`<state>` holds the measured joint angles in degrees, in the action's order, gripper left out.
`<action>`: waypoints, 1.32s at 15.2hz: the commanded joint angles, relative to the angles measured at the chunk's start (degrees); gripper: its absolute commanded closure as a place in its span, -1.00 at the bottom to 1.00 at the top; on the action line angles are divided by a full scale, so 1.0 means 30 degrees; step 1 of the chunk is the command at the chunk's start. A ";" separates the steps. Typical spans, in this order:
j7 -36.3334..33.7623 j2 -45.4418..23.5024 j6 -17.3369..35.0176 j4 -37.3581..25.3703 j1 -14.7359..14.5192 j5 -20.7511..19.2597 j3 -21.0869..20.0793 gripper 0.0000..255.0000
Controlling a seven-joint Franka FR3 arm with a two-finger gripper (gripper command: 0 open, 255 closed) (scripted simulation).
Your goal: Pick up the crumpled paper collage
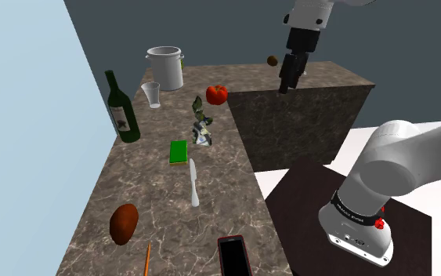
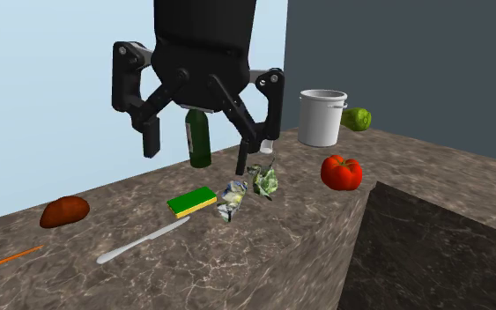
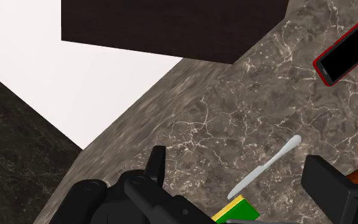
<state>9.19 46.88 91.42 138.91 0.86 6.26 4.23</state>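
Here, from the shoulder view's left, a dark green bottle (image 1: 122, 110) stands upright near the wall side of the tabletop (image 1: 226, 196), with a small glass (image 1: 151, 94) and a white pot (image 1: 165, 67) behind it, all set back so that the middle is free. Next come a flat green block (image 1: 179, 151) and a pale knife (image 1: 193, 184) lying flat. The crumpled paper (image 1: 202, 125) is just beyond the block, about mid-tabletop and short of the red tomato (image 1: 217, 95). The paper is a lumpy strip of white, grey and green folds, part of it rearing up and part slumped on the tabletop. In the second exterior view the crumpled paper (image 2: 233, 197) lies just beside the block and apart from the rest. Farthest right hangs the tool (image 1: 287, 81), high up and well apart from the paper. Its fingers (image 2: 151, 136) are spread wide with nothing between them, likely so that it can come down around the paper, which looks light and easy to squash. A gentle squeeze should do.
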 commanded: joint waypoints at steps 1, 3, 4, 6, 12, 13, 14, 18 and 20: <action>0.0000 0.0000 0.0000 0.0000 0.0000 0.0000 0.0000 -1.00; 0.0211 -0.1372 0.1137 -0.0209 -0.0106 0.0101 0.0085 -1.00; 0.0319 -0.2077 0.1682 -0.0355 -0.0162 0.0161 0.0129 -1.00; 0.0542 -0.3516 0.2716 -0.0730 -0.0281 0.0295 0.0223 -1.00; 0.1269 -0.7986 0.5307 -0.2497 -0.0644 0.0857 0.0506 -1.00; 0.1398 -0.8744 0.5657 -0.2882 -0.0702 0.0974 0.0552 -1.00; 0.1528 -0.9502 0.5982 -0.3292 -0.0760 0.1097 0.0599 -1.00; 0.2058 -1.2547 0.7027 -0.5184 -0.0940 0.1649 0.0745 -1.00; 0.2316 -1.4072 0.7396 -0.6279 -0.0998 0.1950 0.0794 -1.00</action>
<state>15.98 6.93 113.18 121.85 -1.96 11.63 6.65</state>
